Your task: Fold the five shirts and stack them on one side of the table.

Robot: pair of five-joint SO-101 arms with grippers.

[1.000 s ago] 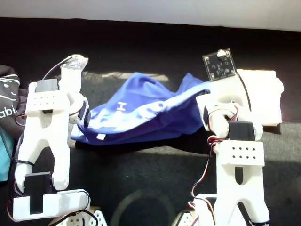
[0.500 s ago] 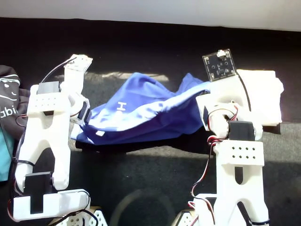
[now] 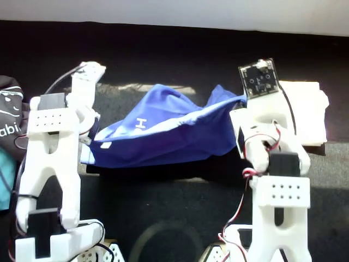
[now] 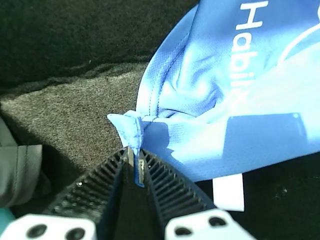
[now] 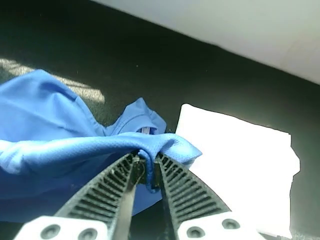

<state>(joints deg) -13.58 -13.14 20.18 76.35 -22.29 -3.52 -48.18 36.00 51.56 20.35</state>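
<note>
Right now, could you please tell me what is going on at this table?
Two arms are handling one blue shirt. The left arm has its jaws shut on a bunched corner, the right arm has its on a fold at the other end, and the rest lies loose between them on the dark table. A folded white shirt lies beside the right arm.

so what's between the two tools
The blue shirt, pinched at one end by the left tool and the other by the right tool, as the high view shows.
</note>
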